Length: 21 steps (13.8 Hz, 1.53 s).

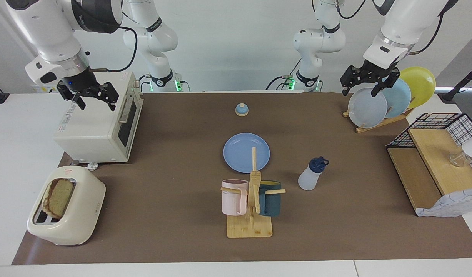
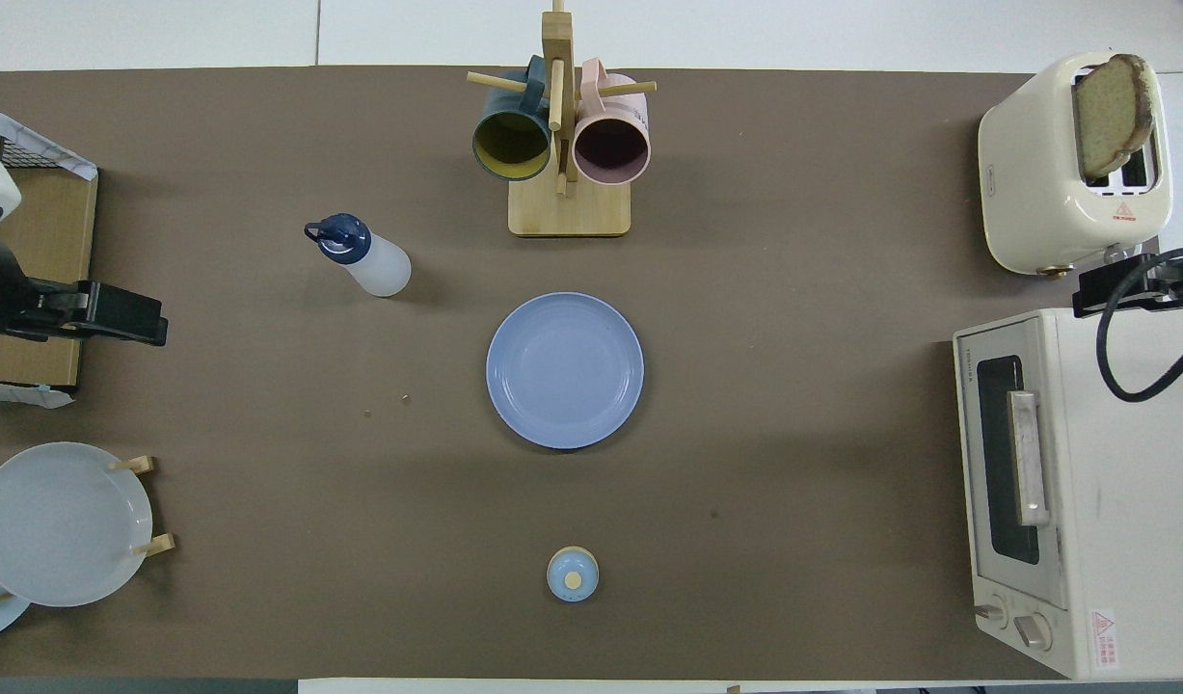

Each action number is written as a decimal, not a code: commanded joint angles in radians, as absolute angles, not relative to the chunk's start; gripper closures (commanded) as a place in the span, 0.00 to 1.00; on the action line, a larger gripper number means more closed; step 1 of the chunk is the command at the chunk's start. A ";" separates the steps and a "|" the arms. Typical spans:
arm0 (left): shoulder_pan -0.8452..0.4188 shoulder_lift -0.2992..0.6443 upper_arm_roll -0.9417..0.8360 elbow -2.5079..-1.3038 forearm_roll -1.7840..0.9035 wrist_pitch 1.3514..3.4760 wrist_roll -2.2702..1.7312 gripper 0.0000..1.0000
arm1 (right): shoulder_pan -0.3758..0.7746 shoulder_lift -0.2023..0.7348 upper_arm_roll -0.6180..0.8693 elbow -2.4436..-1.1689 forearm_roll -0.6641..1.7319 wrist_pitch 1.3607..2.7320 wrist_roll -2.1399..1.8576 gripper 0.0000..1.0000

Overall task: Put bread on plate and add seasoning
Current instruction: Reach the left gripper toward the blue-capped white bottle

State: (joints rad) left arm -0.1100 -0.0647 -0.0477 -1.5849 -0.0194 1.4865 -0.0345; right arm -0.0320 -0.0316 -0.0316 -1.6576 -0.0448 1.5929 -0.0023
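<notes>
1. I see the plate (image 2: pixel 564 370) flat at mid-table, bare.
2. The seasoning (image 2: pixel 364 256) stands at its ten o'clock, well apart.
3. The bread (image 2: pixel 1112 114) sticks up from the toaster (image 2: pixel 1035 164) at two o'clock.
4. The bell (image 2: pixel 573 573) sits at six.

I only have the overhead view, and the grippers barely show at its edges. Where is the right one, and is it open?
Observer: The right gripper hangs open over the top of the toaster oven, holding nothing.
Operator: And the left?
Observer: The left gripper is open too and empty, up near the wooden tray.
Operator: Is the seasoning standing straight? From above it looks tipped.
Observer: The seasoning stands upright on the mat with its cap on, apart from the plate, toward the left arm's end of the table.
</notes>
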 commanded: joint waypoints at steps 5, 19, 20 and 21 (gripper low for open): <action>-0.121 -0.097 -0.048 -1.624 -0.008 1.505 -0.017 0.00 | -0.043 -0.040 -0.029 -1.667 -0.017 1.597 -0.017 0.00; -0.244 -0.259 -0.069 -1.949 0.009 1.821 -0.041 0.00 | -0.037 -0.051 -0.028 -1.706 -0.018 1.684 -0.055 0.00; -0.255 -0.288 -0.071 -2.001 0.009 1.856 -0.047 0.00 | -0.044 -0.048 -0.029 -1.710 -0.020 1.742 -0.089 0.00; -0.276 -0.332 -0.071 -2.090 0.009 1.929 -0.092 0.00 | -0.057 -0.051 -0.031 -1.745 -0.020 1.852 -0.094 0.00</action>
State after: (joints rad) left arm -0.2369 -0.2225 -0.0768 -1.9219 -0.0102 1.8172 -0.0446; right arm -0.0319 -0.0312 -0.0302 -1.6851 -0.0448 1.7233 -0.0468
